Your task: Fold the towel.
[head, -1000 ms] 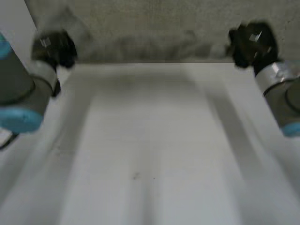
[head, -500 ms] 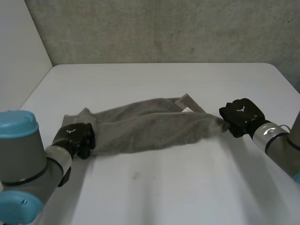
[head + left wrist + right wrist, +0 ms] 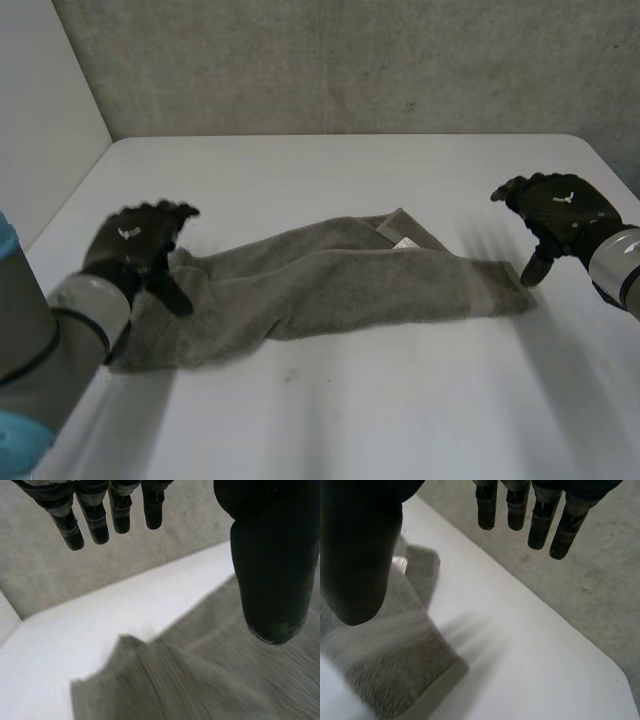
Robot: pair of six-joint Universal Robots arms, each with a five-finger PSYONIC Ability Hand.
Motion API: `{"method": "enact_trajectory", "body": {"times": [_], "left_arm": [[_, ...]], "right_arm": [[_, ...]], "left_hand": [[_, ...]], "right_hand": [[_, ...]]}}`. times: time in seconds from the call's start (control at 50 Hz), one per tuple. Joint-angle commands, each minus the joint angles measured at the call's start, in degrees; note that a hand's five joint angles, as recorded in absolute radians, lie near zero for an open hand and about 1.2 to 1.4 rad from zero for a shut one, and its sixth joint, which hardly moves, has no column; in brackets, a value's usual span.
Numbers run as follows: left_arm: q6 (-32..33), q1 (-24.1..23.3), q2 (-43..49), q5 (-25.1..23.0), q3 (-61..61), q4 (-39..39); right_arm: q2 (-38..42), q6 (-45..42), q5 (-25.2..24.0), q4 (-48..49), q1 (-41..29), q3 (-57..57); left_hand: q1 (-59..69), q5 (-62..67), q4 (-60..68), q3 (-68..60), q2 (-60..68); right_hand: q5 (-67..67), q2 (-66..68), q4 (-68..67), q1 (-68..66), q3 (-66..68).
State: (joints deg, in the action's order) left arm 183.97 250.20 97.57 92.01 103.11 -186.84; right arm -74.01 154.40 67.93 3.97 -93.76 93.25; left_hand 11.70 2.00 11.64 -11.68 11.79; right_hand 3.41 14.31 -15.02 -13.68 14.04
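A grey towel (image 3: 330, 285) lies folded into a long, rumpled strip across the middle of the white table (image 3: 340, 170). My left hand (image 3: 135, 245) hovers over the strip's left end, fingers straight and spread, holding nothing. In the left wrist view the fingers (image 3: 95, 517) and thumb (image 3: 272, 565) stand apart above the towel (image 3: 210, 675). My right hand (image 3: 560, 215) hangs just beyond the towel's right end, open too. The right wrist view has its thumb (image 3: 360, 550) and fingers (image 3: 540, 517) spread over the towel's corner (image 3: 405, 670).
A white label (image 3: 405, 242) shows on a flap of the towel at its far side. Bare table (image 3: 530, 670) stretches in front of and behind the towel. A grey wall (image 3: 340, 60) runs along the table's far edge.
Both hands have let go of the towel's ends and lifted off, fingers spreading. The towel, held taut half a second ago, now lies slack on the table.
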Motion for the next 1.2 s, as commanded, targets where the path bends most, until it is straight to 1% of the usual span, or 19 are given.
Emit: {"method": "enact_trajectory", "body": {"times": [0.02,0.04,0.08,0.14,0.18,0.2,0.24,0.3,0.46,0.58,0.64,0.68,0.7,0.72,0.74,0.78,0.98,1.06,1.2], "left_arm": [[0.1,2.3,6.6,-1.4,-8.3,0.5],[0.1,2.3,6.6,-1.4,-8.3,0.5],[0.5,2.4,10.9,-2.6,-12.0,2.6],[1.0,2.5,13.1,-3.1,-14.1,4.5],[2.4,2.9,18.3,-3.2,-18.4,8.7],[2.5,2.9,18.4,-3.2,-18.4,8.7],[3.9,3.5,22.7,-3.3,-22.5,11.6],[5.4,4.3,26.3,-3.3,-25.5,13.4],[9.8,4.6,30.1,-3.3,-28.1,13.9],[11.0,4.6,31.2,-3.2,-28.8,13.8],[11.1,4.6,31.5,-3.2,-28.8,13.8],[11.1,4.6,31.4,-3.0,-28.5,13.8],[11.1,4.6,31.4,-3.0,-28.5,13.8],[11.1,4.6,31.3,-2.7,-28.2,13.7],[11.1,4.6,31.3,-2.7,-28.2,13.7],[11.3,4.6,30.0,-2.3,-27.7,13.7],[11.4,4.4,23.6,-2.6,-24.8,13.6],[11.4,4.2,23.8,-2.5,-24.6,14.1],[11.4,4.3,25.6,-2.8,-24.7,13.6]], "right_arm": [[1.7,8.5,0.1,0.1,-0.2,-3.0],[2.6,9.2,0.1,0.1,-0.4,-3.6],[3.5,9.6,0.1,-0.2,-0.5,-4.2],[4.9,10.0,0.1,-0.3,-0.6,-5.1],[5.4,10.0,0.1,-0.3,-0.6,-5.1],[6.0,10.0,0.1,-0.3,-0.6,-5.1],[6.6,10.0,0.1,-0.3,-0.6,-5.1],[7.2,9.8,0.1,-0.3,-0.6,-4.9],[8.2,9.4,0.0,-0.2,-0.6,-4.7],[8.4,9.3,0.0,-0.2,-0.6,-4.7],[8.5,9.3,0.0,-0.1,-0.6,-4.7],[8.7,9.2,0.0,-0.1,-0.6,-4.7],[8.8,9.2,0.0,-0.1,-0.6,-4.7],[8.8,9.2,0.0,-0.1,-0.6,-4.7],[8.8,9.2,0.0,-0.1,-0.6,-4.7],[8.9,9.2,0.0,-0.1,-0.6,-4.7],[9.1,9.2,0.0,0.0,-0.6,-5.2],[9.1,9.2,0.0,0.0,-0.6,-5.1],[9.1,9.2,0.0,-0.1,-0.7,-4.9]], "left_hand": [[8.9,8.6,9.0,-8.9,8.8],[8.9,8.6,9.0,-9.0,8.9],[15.5,15.2,15.5,-15.5,15.4],[16.0,15.7,16.1,-16.0,15.9],[16.2,15.9,16.2,-16.2,16.1],[16.2,15.9,16.2,-16.2,16.1],[16.0,15.7,16.1,-16.0,15.9],[16.2,15.9,16.2,-16.2,16.1],[16.5,16.2,16.6,-16.5,16.4],[20.0,19.7,20.1,-20.1,20.0],[24.9,24.6,25.0,-24.9,24.8],[39.5,39.2,39.5,-39.5,39.4],[39.6,39.3,39.6,-39.6,39.5],[45.4,45.1,45.4,-45.4,45.3],[45.4,45.1,45.5,-45.5,45.4],[52.2,51.9,52.2,-52.2,52.1],[52.7,52.4,52.7,-52.7,52.6],[60.1,59.8,60.1,-60.1,60.0],[58.2,57.9,58.3,-58.2,58.1]], "right_hand": [[-3.4,-4.3,5.0,3.7,-4.0],[-3.4,-4.3,5.0,3.7,-4.0],[-3.4,-4.3,5.0,3.7,-4.0],[-3.4,-4.3,5.0,3.7,-4.0],[-3.4,-4.3,5.0,3.7,-4.0],[-3.4,-4.3,5.0,3.7,-4.0],[-3.4,-4.3,5.0,3.7,-4.0],[-3.4,-4.3,5.0,3.7,-4.0],[-3.4,-4.3,5.0,3.7,-4.0],[-3.4,-4.3,5.0,3.7,-4.0],[-3.4,-4.3,5.0,3.7,-4.0],[-3.4,-4.3,5.0,3.7,-4.0],[-3.4,-4.3,5.0,3.7,-4.0],[-3.4,-4.3,5.0,3.7,-4.0],[-3.4,-4.3,5.0,3.7,-4.0],[-3.4,-4.3,5.0,3.7,-4.0],[-3.4,-4.3,5.0,3.7,-4.0],[-3.4,-4.3,5.0,3.7,-4.0],[-3.4,-4.3,5.0,3.7,-4.0]]}}
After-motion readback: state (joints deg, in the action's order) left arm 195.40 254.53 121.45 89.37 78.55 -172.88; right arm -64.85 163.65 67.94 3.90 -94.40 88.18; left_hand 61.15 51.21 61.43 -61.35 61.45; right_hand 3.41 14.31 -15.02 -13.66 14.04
